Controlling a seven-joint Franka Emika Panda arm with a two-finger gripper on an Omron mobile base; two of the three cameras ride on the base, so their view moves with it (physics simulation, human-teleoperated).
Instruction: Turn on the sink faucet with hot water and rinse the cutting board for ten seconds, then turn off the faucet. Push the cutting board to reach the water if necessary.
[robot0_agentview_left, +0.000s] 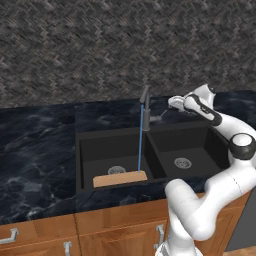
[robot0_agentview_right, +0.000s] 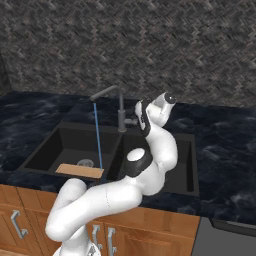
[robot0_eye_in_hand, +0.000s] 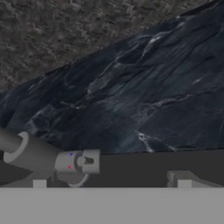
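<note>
The gripper (robot0_agentview_left: 172, 103) is standing with its jaws spread wide and is holding nothing; in the hand view its two light grey finger tips (robot0_eye_in_hand: 39, 183) are sitting far apart at the bottom edge, with the end of the faucet's thin side lever (robot0_eye_in_hand: 76, 162) lying between them, nearer the left tip. Whether either tip is touching the lever cannot be told. In the left base view the hand is hovering just to the right of the sink faucet (robot0_agentview_left: 145, 107), level with its post, behind the rear rim of the sink (robot0_agentview_left: 80, 145). The faucet is standing upright on the back edge of the sink at the divider between the two basins, and its angled spout is reaching out over the left basin. The water (robot0_agentview_left: 140, 140) is running: a thin light-blue stream is falling straight down from the spout tip. The cutting board (robot0_agentview_left: 120, 178) is lying in the left basin against its front wall, close to the round silver drain (robot0_agentview_left: 117, 170), and the stream is landing on the board near its right end. The right basin is showing its own drain (robot0_agentview_left: 182, 162) and no other item. A dark marbled counter (robot0_agentview_left: 35, 150) is surrounding the sink, with a grey woven-pattern wall (robot0_agentview_left: 100, 45) behind it and wooden cabinet fronts (robot0_agentview_left: 115, 235) with silver handles below.
</note>
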